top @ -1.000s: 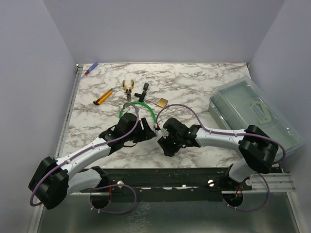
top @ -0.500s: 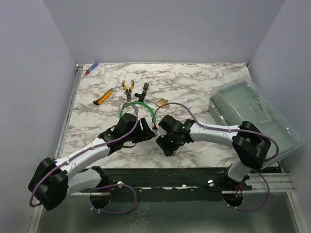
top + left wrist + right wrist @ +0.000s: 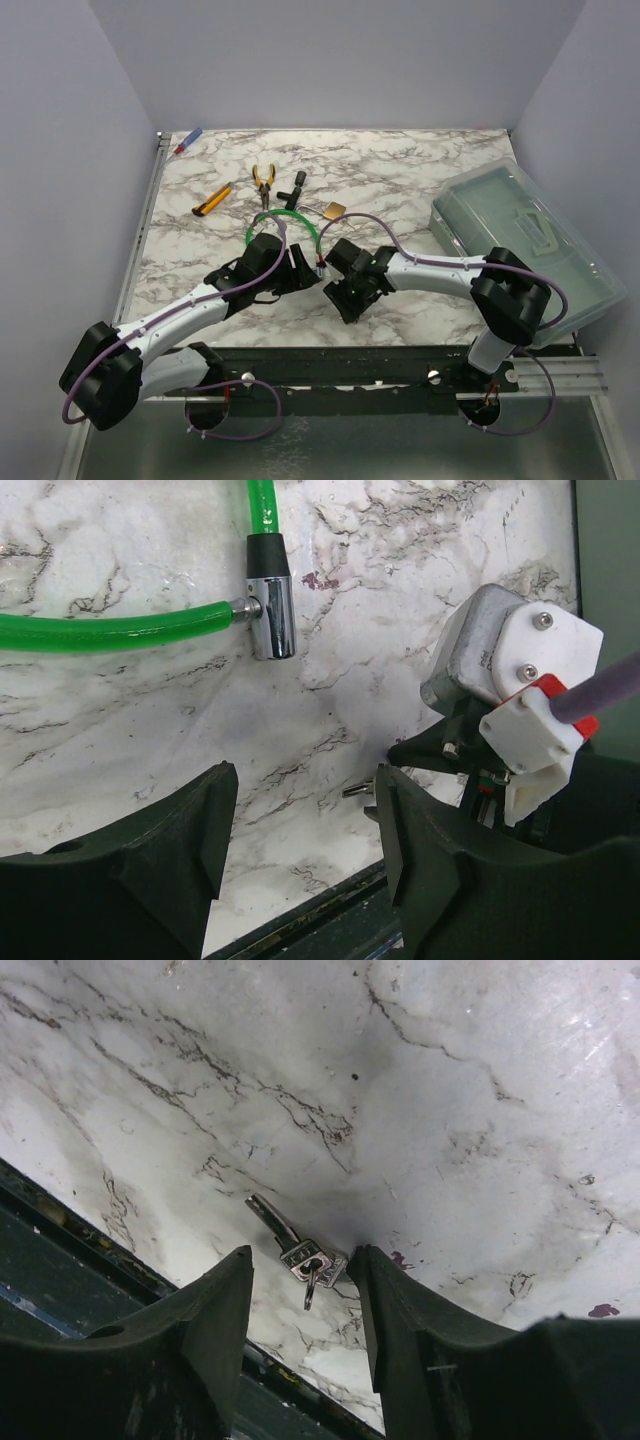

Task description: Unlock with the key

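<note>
The table [image 3: 430, 170] is carrying the green cable lock [image 3: 271, 608], upper left in the left wrist view. The left end effector [image 3: 305, 780] is hanging released and empty. The right end effector [image 3: 301, 1256], nearer and also released, is straddling the key [image 3: 272, 1222], which is lying flat, its long axis running upper left to lower right.

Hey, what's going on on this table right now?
Two robot arms are working toward unlocking a green cable lock on a marble table. The right gripper is down over the key, with an open finger on either side of it. The key lies flat on the table and is not yet gripped. The left gripper hovers open and empty just short of the lock's metal barrel.
</note>
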Controlling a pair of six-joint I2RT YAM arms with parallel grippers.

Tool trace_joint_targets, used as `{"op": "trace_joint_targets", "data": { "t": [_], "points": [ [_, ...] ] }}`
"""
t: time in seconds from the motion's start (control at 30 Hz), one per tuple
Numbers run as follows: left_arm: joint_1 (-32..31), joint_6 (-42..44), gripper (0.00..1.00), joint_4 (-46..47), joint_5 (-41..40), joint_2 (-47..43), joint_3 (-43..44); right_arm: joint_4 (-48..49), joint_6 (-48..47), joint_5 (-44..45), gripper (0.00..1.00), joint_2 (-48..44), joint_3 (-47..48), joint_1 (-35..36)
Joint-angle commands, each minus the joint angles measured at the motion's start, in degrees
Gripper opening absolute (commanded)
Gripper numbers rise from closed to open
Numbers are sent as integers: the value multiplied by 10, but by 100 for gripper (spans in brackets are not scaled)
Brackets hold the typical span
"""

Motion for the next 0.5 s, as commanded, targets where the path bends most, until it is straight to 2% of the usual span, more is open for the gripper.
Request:
{"op": "trace_joint_targets", "data": {
  "t": [0.0,0.1,0.3,0.4,0.47],
  "points": [
    [-2,6,62,4,-9,-7,0,7,11,32,50,28,6,-1],
    [-1,2,62,4,-10,-13,-3,-1,10,23,47,33,10,-1],
    [-1,2,62,4,-13,-15,-5,-11,25,13,34,37,9,0],
    [-1,3,62,4,-13,-13,-4,-8,47,26,31,36,2,0],
    [-2,3,62,4,-14,-11,-3,-5,70,46,25,37,-1,0]
  ]
}}
